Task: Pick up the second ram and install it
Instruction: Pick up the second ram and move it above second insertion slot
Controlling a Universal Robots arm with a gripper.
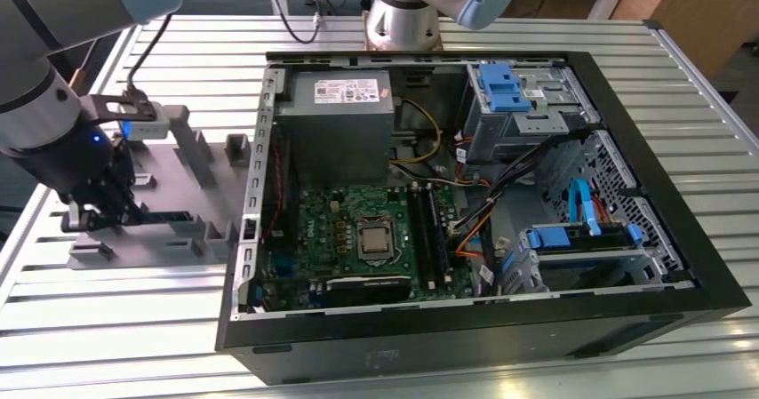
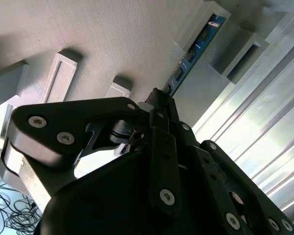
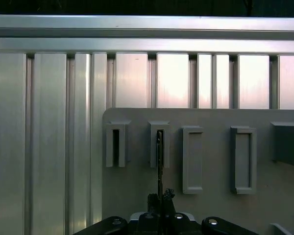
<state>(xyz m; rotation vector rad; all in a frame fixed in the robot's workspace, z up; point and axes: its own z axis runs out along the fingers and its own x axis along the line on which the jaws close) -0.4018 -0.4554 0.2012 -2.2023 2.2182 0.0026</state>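
Slatted aluminium surface (image 1: pixel 119 328) carrying an open black computer case (image 1: pixel 475 341), with a green motherboard (image 1: pixel 344 230) lying flat inside it. At the exterior view's left, a flat grey plastic fixture plate (image 1: pixel 195 199) with raised slotted blocks lies beside the case. The grey-and-blue robot arm (image 1: pixel 48 106) reaches down over this plate. Its black gripper (image 1: pixel 101 214) stands low at the plate, well apart from the case. In the second wrist view the gripper (image 2: pixel 161 100) is closed narrowly on the second ram (image 2: pixel 188 54), a long, thin, dark green-blue memory stick. The stick's far end sits in a grey slotted block (image 2: pixel 213 44). In the first wrist view the stick (image 3: pixel 159 161) appears edge-on, running from the gripper (image 3: pixel 160 198) into the block's slot.
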